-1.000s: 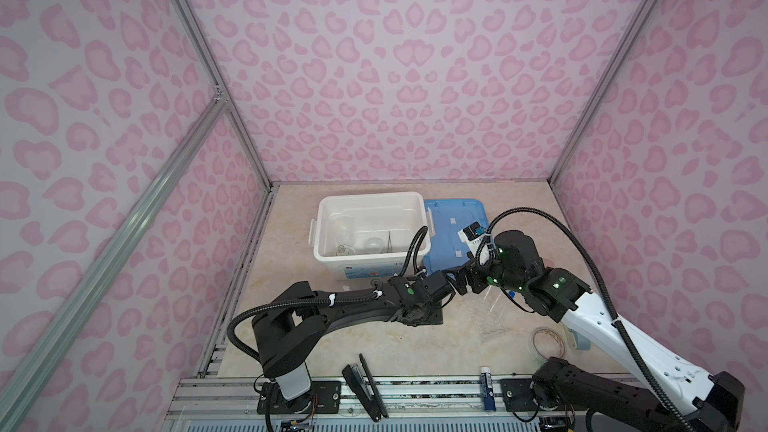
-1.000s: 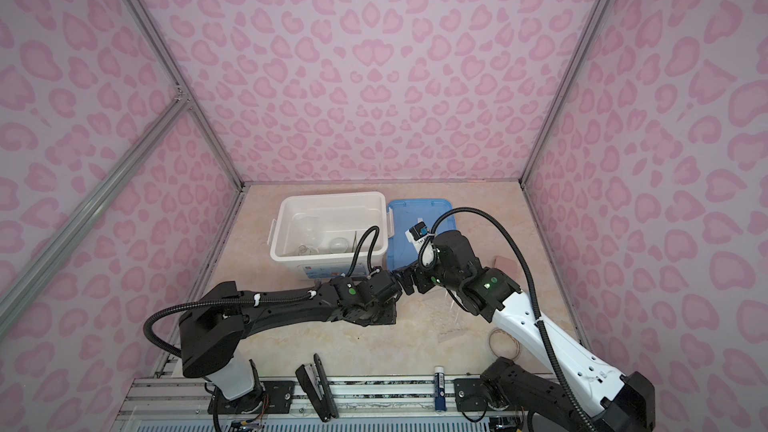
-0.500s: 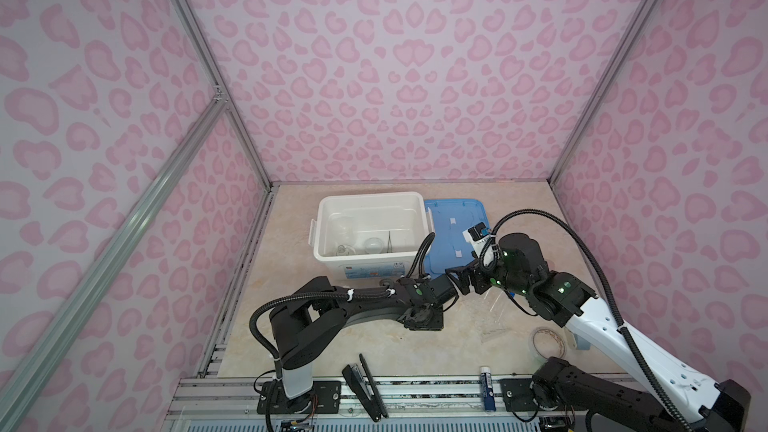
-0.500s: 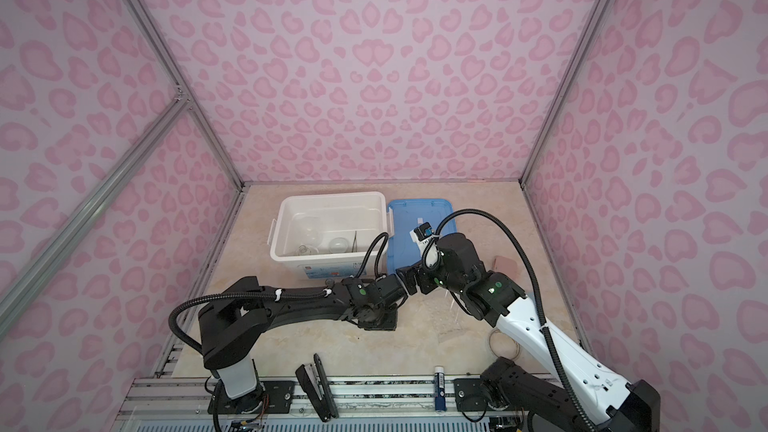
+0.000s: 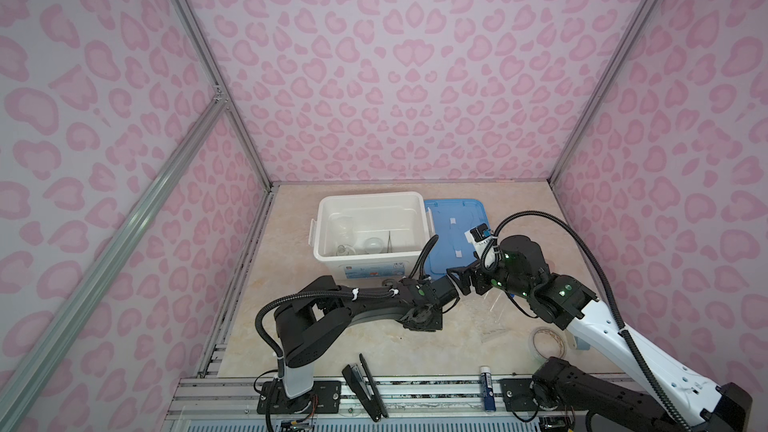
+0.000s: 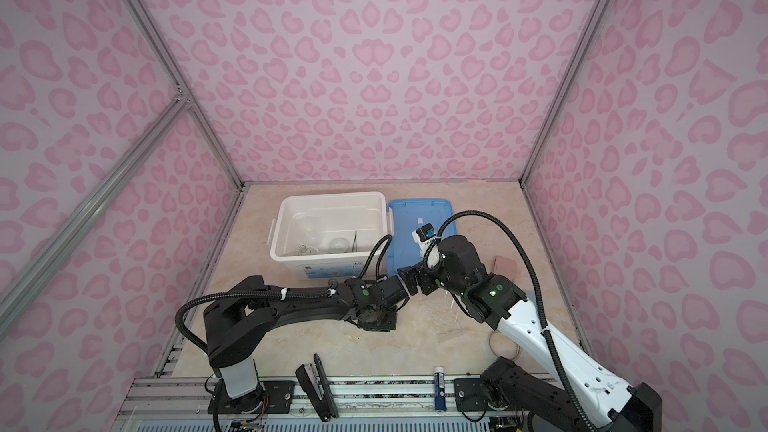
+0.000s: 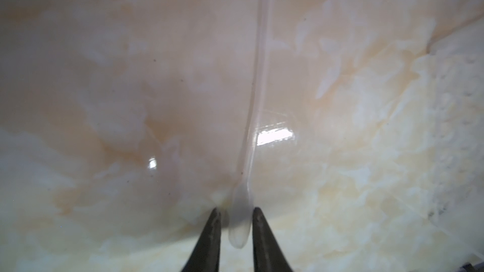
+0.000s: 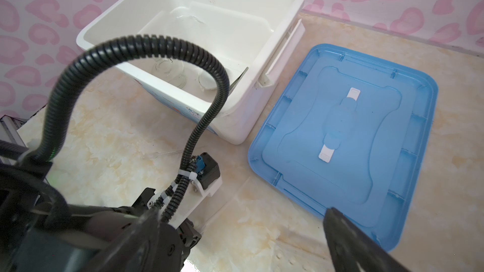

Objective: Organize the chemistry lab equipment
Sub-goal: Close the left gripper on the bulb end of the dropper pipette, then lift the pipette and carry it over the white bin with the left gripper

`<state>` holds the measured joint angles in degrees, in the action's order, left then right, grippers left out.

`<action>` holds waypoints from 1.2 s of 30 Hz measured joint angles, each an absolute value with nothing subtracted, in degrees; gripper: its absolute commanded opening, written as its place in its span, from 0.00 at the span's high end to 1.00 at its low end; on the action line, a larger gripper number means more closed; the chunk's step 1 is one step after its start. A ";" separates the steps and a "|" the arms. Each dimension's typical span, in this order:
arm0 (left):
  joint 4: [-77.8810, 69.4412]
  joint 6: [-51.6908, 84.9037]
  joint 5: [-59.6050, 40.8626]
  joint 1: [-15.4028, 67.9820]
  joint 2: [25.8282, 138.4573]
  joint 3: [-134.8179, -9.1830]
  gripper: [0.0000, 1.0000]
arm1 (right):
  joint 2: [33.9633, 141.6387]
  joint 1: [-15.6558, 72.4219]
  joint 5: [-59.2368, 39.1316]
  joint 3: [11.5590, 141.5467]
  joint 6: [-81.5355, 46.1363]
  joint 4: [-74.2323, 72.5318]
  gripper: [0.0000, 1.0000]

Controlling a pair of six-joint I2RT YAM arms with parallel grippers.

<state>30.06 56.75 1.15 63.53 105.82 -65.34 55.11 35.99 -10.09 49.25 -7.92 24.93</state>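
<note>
I am judging the thin clear plastic dropper, lying on the beige marble tabletop, light and squashy, best pinched at its bulb, which the barely parted jaws of my left gripper are flanking, grip unclear.

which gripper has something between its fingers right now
The left gripper: the bulb of a clear dropper lies on the table between its close-set fingers. The right gripper is spread wide, holding nothing.
</note>
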 measured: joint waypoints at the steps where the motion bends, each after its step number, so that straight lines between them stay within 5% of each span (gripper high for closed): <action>1: 30.13 56.75 1.30 63.53 105.84 -65.34 0.84 | 55.11 35.99 -10.09 49.21 -7.92 24.93 0.02; 11: 30.28 56.73 1.45 63.61 105.97 -65.67 0.94 | 54.19 35.99 -9.98 49.19 -7.81 24.73 0.02; 36: 35.86 48.73 2.44 61.67 82.61 -70.83 0.92 | 44.45 35.90 -0.91 47.07 -11.64 16.40 0.01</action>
<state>35.86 48.73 2.44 61.67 82.61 -70.83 44.45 35.90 -0.91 47.07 -11.64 16.40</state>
